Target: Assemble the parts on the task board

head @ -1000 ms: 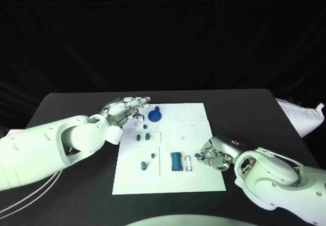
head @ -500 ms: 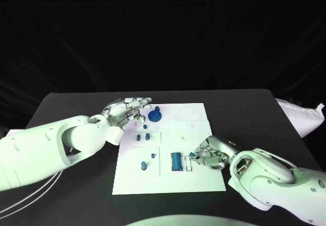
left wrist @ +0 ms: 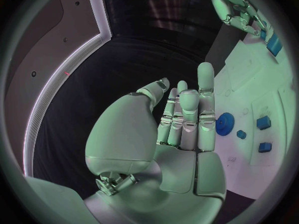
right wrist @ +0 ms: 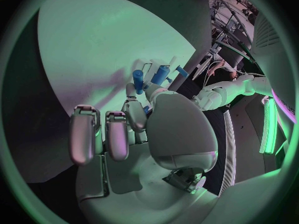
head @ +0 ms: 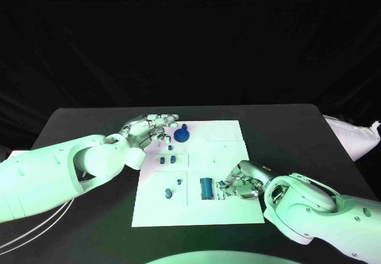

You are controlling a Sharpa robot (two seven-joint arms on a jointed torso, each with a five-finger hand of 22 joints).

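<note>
The white task board [head: 230,212] lies mid-table with several blue parts on it. A round blue part [head: 181,135] stands near its far left corner, and a long blue part [head: 206,188] lies near the middle. My left hand [head: 151,127] hovers at that far left corner, fingers straight and holding nothing; in the left wrist view the round blue part [left wrist: 224,120] lies just beside its fingers [left wrist: 206,72]. My right hand [head: 240,186] sits over the board's right side, right beside the long part. Its thumb and one finger [right wrist: 132,104] are drawn together near a blue part [right wrist: 138,79]; any grip is hidden.
Small blue parts sit in pairs [head: 167,160] and singly [head: 167,193] on the board's left half. A white cloth bundle [head: 349,135] lies at the table's right edge. Thin cables [head: 32,234] run off the near left of the black table [head: 95,220].
My right hand has slid a little left over the board, closer to the long blue part. The left hand has hardly moved.
</note>
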